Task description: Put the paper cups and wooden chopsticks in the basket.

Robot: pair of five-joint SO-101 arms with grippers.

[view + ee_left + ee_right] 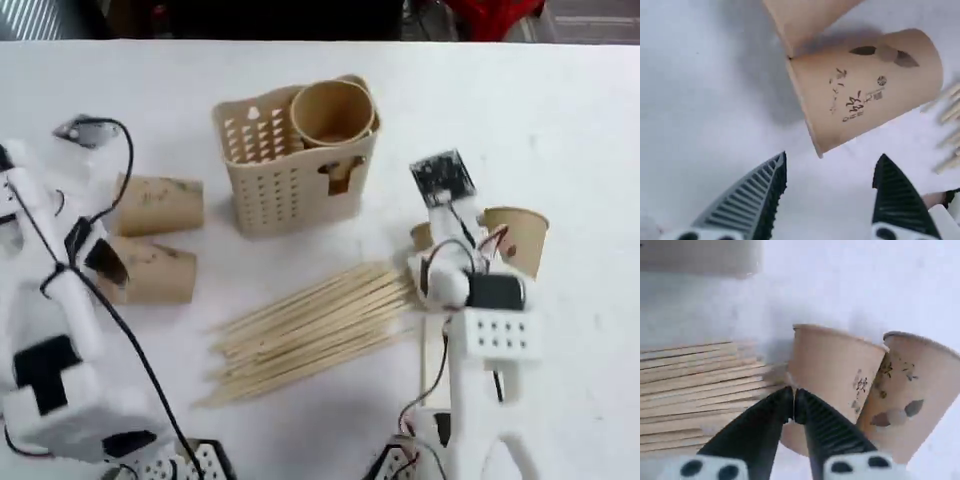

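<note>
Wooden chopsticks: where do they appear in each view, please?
High view: the wooden chopsticks lie mid-table, in front of the basket.
Left wrist view: their ends show beyond a lying paper cup.
Right wrist view: the chopsticks lie beside the cup near the right gripper.
Shared landmark: the white table.

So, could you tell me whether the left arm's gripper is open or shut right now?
Open: the left gripper has its fingers spread wide, bare table between them, short of a paper cup lying on its side.
</note>
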